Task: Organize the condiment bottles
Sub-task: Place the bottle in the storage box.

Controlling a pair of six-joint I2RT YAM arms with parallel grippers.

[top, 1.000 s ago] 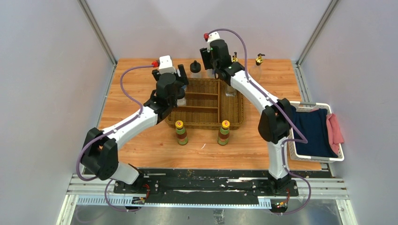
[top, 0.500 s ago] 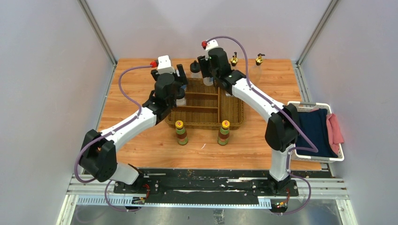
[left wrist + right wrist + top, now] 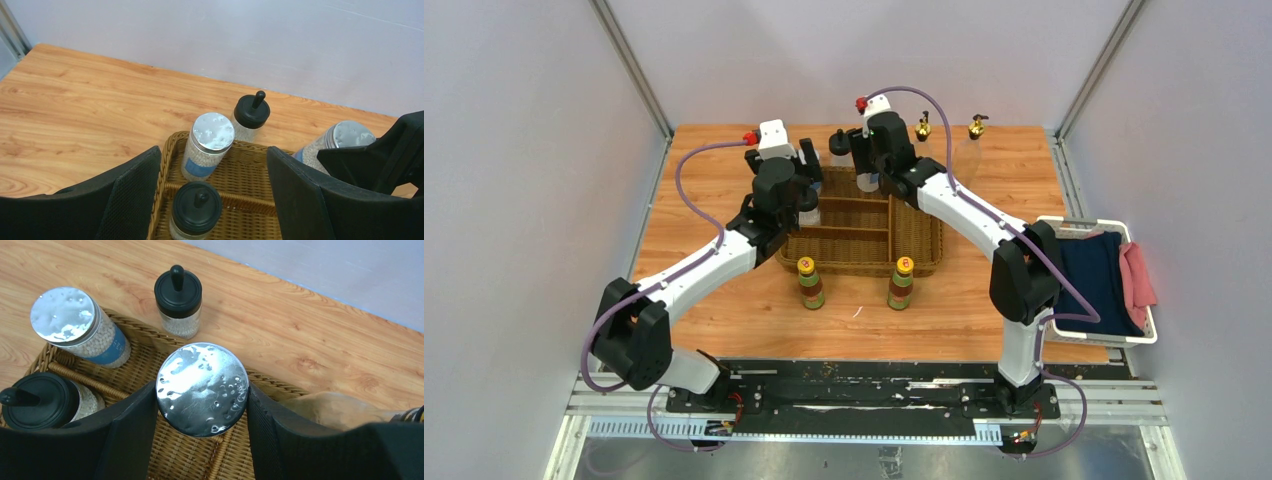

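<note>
The fingers (image 3: 131,197) of the left gripper (image 3: 212,152) stood wide apart and held nothing. We saw them hanging over the rear left part of the basket, with a black-capped jar (image 3: 196,207) below and between them, untouched. The right gripper (image 3: 201,390) had its fingers (image 3: 131,440) pressed against both sides of a grey-lidded jar (image 3: 202,385), gripping it over the basket's rear edge. We could not tell whether that jar rested on anything.

Everything sat on a wooden table (image 3: 714,180). At its right edge we found a white bin (image 3: 1092,341) holding a dark blue cloth (image 3: 1089,280) and a pink cloth (image 3: 1136,280). A wicker basket (image 3: 854,266) with dividers lay at the table's middle.

One gold-topped bottle (image 3: 922,126) (image 3: 975,127) stood in the basket's rear right part, and another on the table to the right of the basket. Two yellow-capped bottles (image 3: 810,282) (image 3: 901,282) stood upright on the table just in front of the basket. A second grey-lidded jar (image 3: 207,145) stood in the basket's rear left corner. A wicker divider ran between it and the black-capped jar, which was in the next compartment nearer us. A second black-capped jar (image 3: 178,300) stood on the table just behind the basket's rear rim.
</note>
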